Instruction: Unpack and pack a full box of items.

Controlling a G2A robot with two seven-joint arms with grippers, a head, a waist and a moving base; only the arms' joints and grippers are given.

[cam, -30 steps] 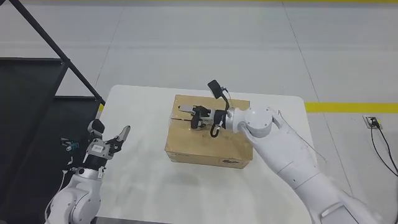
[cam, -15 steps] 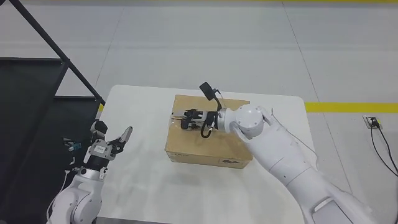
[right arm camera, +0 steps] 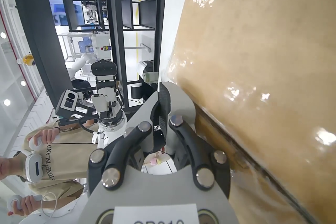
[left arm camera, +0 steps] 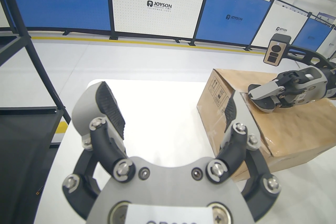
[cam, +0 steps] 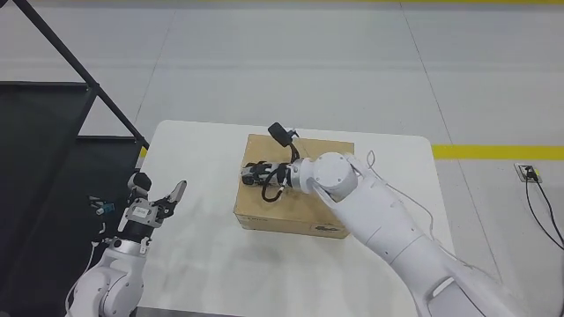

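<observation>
Two grippers: right gripper [cam: 249,174] closed on the end of the box's clear tape, tips resting on the box [cam: 295,213] top; left gripper [cam: 159,187] wide open, empty, well apart from box.

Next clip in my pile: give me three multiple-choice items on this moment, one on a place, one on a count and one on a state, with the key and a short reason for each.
1. Where is the right gripper?
A. on the floor
B. on top of the cardboard box
C. inside a bin

2. How many cardboard boxes stand on the table?
A. three
B. two
C. one

3. How is the left gripper?
A. open and empty
B. shut on a roll of tape
C. shut on a box flap

Key:
1 B: the left wrist view shows the right gripper lying on the box's taped top, near one edge.
2 C: the top view shows a single closed box on the white table.
3 A: its fingers are spread with nothing between them, over the table beside the box.
</observation>
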